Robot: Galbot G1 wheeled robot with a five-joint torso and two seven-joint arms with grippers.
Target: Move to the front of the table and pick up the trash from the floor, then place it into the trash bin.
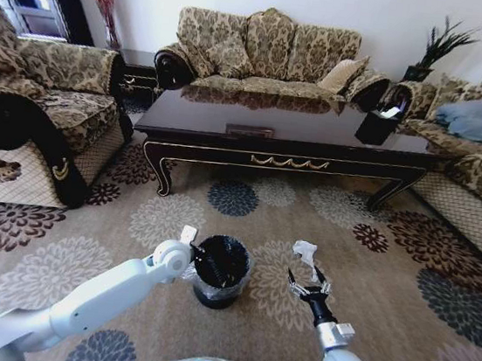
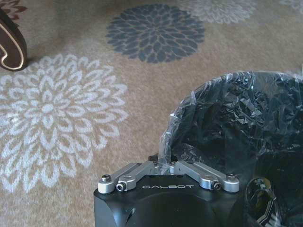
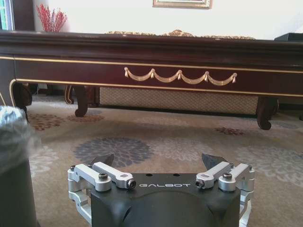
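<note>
I'm parked before the table; my left gripper is pinched on the bin liner. My right gripper is spread and empty, a clear scrap on the carpet just beyond it. I judge this piece unpicked, binning pending.

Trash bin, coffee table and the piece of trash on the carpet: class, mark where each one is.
trash bin (image 1: pixel 219 270): head view, on its black lined inside.
coffee table (image 1: pixel 292 123): head view, on its glossy top.
trash (image 1: pixel 304 252): head view, on the clear crumpled scrap.
</note>
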